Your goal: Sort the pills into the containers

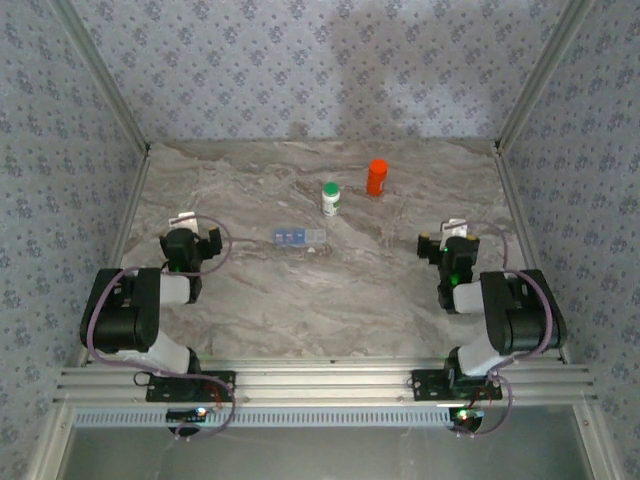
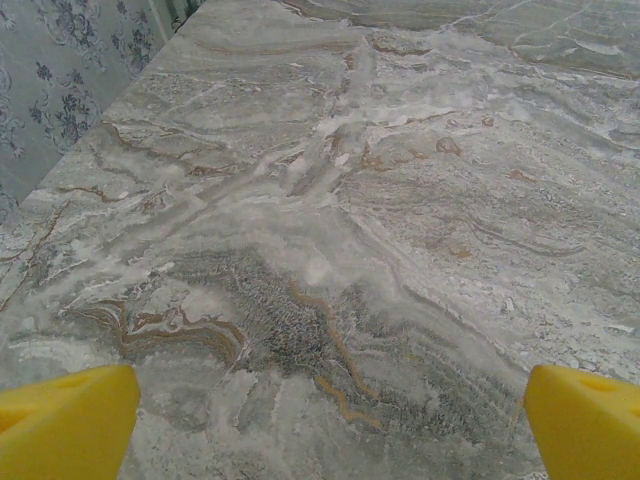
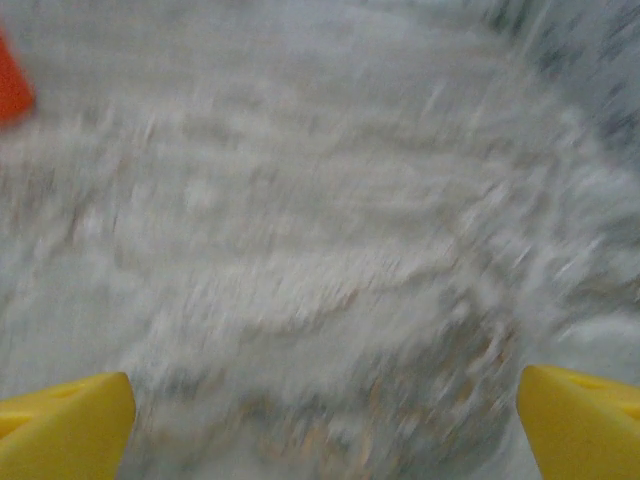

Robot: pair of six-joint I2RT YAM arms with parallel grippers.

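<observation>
As it lies flat, pill box (image 1: 298, 236) looks blue/clear.

A desk (image 1: 300, 300) with a marbled grey and beige surface is seen, and three things are set on it, all in its far half. A small flat pill box (image 1: 299, 236), translucent blue and clear, is laid about midway between the left and right edges, its long side parallel to the far edge. A white bottle (image 1: 331, 199) with a green cap is stood upright near it, toward the far edge. An orange bottle (image 1: 376, 177) is stood upright closer to the far and right edges, apart from both others.
</observation>
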